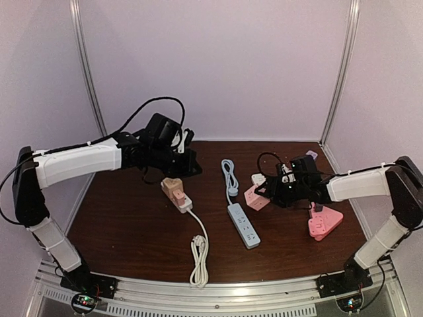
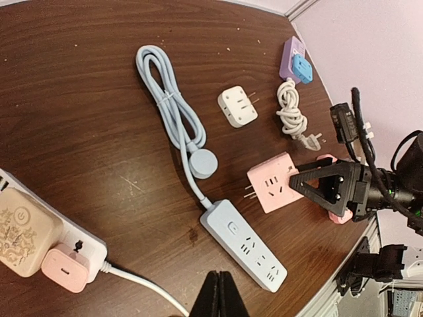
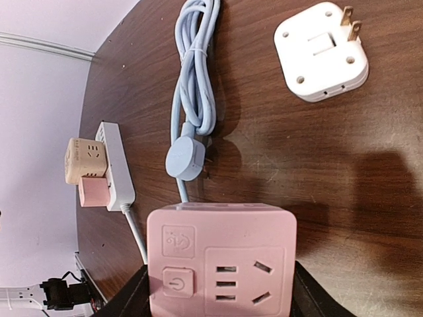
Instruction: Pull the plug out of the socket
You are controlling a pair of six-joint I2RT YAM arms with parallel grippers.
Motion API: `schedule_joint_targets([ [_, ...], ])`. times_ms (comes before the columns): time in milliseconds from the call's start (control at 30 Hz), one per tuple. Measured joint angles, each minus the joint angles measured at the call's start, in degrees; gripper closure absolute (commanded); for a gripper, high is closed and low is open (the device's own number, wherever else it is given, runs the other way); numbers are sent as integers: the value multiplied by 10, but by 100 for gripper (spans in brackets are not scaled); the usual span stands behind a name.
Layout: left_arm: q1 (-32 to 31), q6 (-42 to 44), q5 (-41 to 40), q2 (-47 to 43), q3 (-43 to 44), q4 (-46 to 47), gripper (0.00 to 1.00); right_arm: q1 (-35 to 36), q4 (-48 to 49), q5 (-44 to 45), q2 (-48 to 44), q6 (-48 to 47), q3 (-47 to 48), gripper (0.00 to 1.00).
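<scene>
Nearest, a white cable (image 1: 198, 254) lies coiled, running to a white power strip (image 1: 184, 201) at left, which carries a beige cube adapter (image 1: 171, 185) and a pink charger (image 1: 179, 195). At centre lies a blue power strip (image 1: 243, 226), its sockets unoccupied. To its right, the right gripper (image 3: 221, 284) clamps a pink cube adapter (image 3: 221, 254) between its jaws. The adapter's prongs are bare and point left, plugged into nothing. Further left, the left gripper (image 2: 219, 294) hovers with its jaws closed on nothing. A white adapter (image 2: 236, 106) and a purple socket (image 2: 291, 51) sit farther back.
</scene>
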Motion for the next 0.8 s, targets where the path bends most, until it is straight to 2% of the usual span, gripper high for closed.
schedule_joint_targets([
  [233,4,8,-7,-26,-51,-2,100,-12,38,-43,30,26,-22,97],
  [500,6,10,-14,-45,-87,-1,100,-15,63,-59,31,30,-42,81],
  [800,7,6,-15,-45,-99,2,100,-17,79,-63,30,29,-51,53],
])
